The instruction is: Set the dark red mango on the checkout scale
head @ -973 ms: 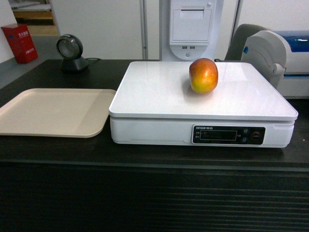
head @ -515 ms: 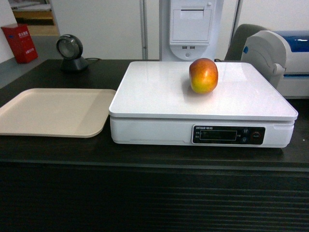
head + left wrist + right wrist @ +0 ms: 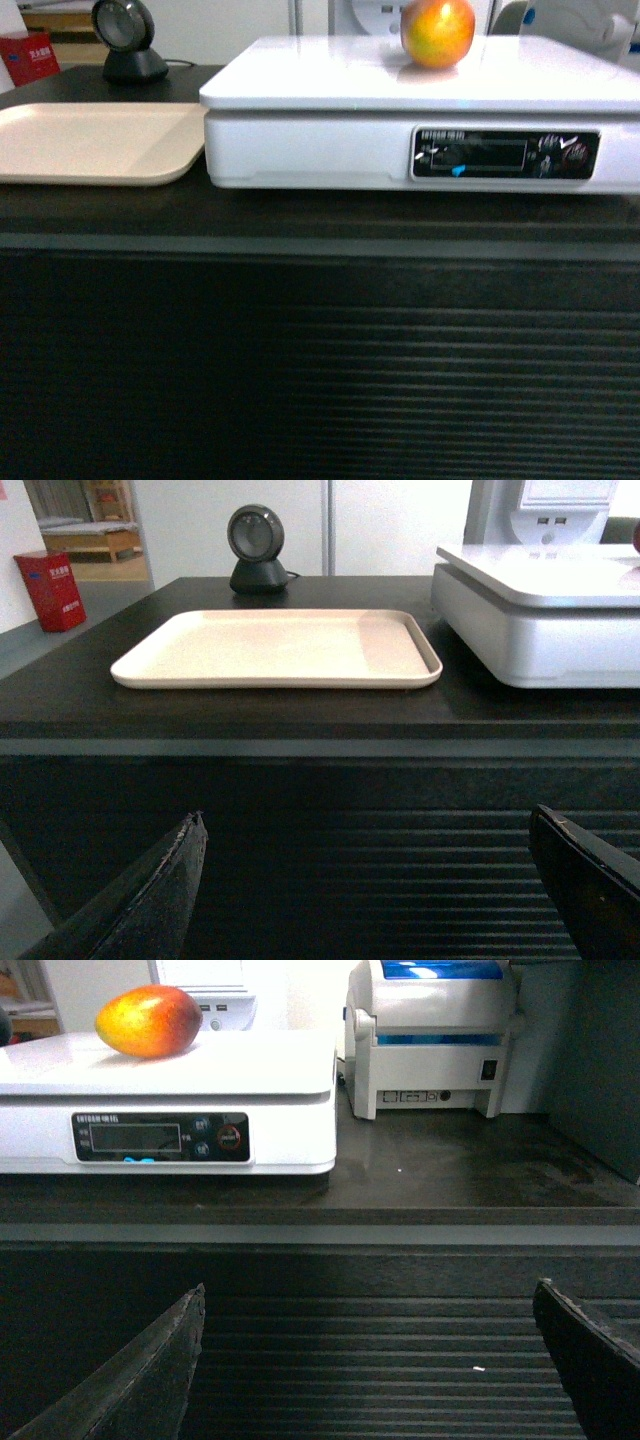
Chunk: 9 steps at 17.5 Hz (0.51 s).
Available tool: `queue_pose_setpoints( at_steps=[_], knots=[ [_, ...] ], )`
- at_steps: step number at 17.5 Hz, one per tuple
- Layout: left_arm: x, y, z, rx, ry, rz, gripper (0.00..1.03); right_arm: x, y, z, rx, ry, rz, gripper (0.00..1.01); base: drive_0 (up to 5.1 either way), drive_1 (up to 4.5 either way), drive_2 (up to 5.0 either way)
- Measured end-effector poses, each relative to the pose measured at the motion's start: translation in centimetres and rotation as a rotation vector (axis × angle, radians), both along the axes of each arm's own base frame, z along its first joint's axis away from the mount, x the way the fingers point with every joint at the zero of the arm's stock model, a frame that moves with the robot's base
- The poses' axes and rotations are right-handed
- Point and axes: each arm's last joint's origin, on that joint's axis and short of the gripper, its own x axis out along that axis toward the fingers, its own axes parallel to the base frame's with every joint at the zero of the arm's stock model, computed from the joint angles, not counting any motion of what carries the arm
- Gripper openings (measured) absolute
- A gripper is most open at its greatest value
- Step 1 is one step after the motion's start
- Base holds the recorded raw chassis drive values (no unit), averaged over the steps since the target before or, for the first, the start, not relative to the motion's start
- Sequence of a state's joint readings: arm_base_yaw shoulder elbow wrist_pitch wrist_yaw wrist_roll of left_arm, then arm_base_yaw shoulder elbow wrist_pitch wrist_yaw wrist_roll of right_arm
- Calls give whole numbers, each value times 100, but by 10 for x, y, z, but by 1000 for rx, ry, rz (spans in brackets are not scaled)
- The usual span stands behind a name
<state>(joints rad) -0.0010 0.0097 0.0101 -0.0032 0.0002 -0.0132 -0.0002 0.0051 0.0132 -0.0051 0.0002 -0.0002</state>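
With the mango (image 3: 437,32) resting on the scale (image 3: 320,85), behind its display on the checkout surface (image 3: 300,215), my left gripper (image 3: 365,880) and right gripper (image 3: 370,1360) hang wide open, empty, below the scale; placement looks done, nothing further needed.

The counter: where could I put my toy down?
The beige tray is bare, left of the scale. Bare counter lies between scale and white printer. The scale top holds only the red and yellow mango.
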Motion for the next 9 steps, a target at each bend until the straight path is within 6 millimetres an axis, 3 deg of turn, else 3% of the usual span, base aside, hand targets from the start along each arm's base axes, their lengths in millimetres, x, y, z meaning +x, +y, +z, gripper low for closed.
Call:
queue_pose_setpoints(
  at_steps=[9],
  knots=[
    [0,0,0,0,0,0,98,0,0,0,0,0,0,98,0,0,0]
  ],
)
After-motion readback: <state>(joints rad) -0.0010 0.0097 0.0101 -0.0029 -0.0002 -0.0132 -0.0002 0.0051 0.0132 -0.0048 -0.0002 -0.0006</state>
